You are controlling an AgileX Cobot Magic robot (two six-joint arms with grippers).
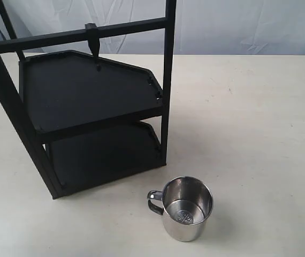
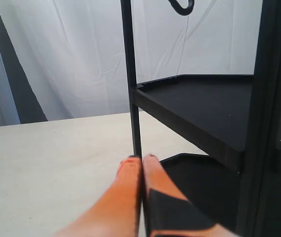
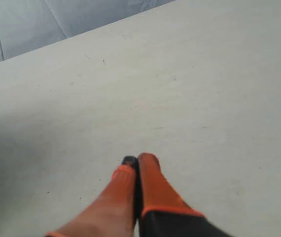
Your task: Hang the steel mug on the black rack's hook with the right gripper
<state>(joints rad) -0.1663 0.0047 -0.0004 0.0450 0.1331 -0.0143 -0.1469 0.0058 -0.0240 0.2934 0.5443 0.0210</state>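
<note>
The steel mug stands upright on the table at the front, its looped handle pointing left. Behind it to the left rises the black rack, and the hook hangs from its crossbar above the upper shelf. Neither arm shows in the exterior view. In the right wrist view, my right gripper is shut with nothing in it, over bare table; the mug is out of that view. My left gripper is shut and empty, close to a thin post of the rack.
The pale table stretches to the right of the rack and mug. A white cloth backdrop hangs behind it. The rack's lower shelf sits just behind the mug.
</note>
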